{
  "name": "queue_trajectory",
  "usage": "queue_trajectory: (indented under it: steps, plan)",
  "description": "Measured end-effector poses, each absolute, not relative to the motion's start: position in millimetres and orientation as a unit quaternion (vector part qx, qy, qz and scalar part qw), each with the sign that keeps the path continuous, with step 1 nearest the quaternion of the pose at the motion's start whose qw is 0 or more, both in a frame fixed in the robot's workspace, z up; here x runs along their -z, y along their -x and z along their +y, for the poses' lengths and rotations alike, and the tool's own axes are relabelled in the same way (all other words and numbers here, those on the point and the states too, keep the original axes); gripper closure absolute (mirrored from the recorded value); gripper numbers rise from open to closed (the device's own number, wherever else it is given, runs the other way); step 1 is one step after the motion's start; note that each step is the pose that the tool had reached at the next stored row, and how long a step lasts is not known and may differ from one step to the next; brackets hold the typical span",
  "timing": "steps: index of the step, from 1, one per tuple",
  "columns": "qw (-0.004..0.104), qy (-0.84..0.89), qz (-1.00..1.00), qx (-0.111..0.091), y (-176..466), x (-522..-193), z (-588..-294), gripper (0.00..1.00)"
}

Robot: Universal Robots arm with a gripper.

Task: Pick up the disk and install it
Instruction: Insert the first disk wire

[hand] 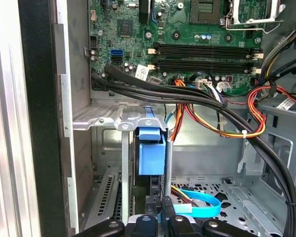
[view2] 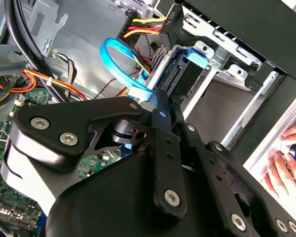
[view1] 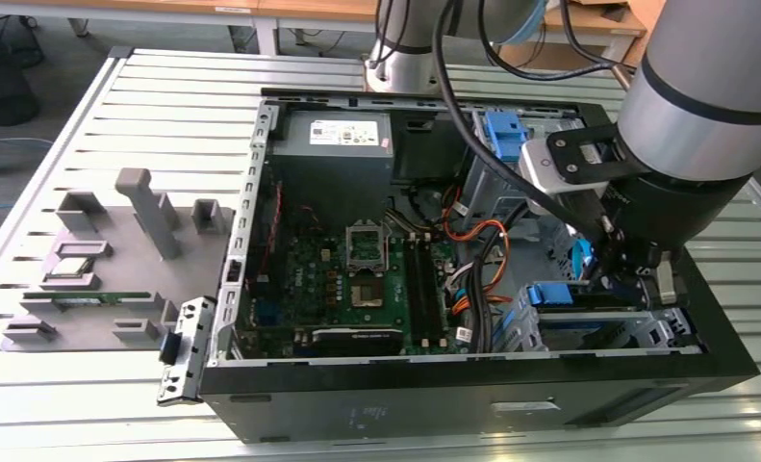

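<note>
The disk sits inside the drive cage at the corner of the open computer case. It stands on edge in its slot, with its blue rail and pull tab facing the first wrist view. In the exterior view the same blue rails show at the case's corner nearest the exterior view's right. The slot holds the drive by those rails, so I judge it largely home rather than loose. How far it is seated cannot be told.

The gripper hangs just above the drive's exposed end. Its two black fingertips are drawn close, with only a sliver of blue between them. I read the jaws as closed, but I cannot tell whether that sliver is the rail's edge or the blue SATA cable. In the second wrist view the gripper tapers to a point just beside the cable's connector and the disk, probably because the cage mouth is so narrow.

The arm reaches over the case from its base behind it. The thick wrist sits at the exterior view's right and the gripper points steeply down into the cage. It stays clear of the motherboard and the cable bundles. A person's hand rests outside the case wall, well apart from the tool
</note>
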State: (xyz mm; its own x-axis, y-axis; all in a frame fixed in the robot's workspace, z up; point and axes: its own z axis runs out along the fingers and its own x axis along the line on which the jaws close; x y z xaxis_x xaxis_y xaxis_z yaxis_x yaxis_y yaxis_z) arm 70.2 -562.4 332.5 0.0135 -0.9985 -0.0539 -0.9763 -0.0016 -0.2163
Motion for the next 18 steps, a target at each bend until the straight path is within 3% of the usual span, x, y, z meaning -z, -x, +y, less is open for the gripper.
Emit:
queue_trajectory:
  steps: [18]
  plan:
    - [0.101,0.705,0.7,0.052,-70.2,-331.5,-562.5,0.84]
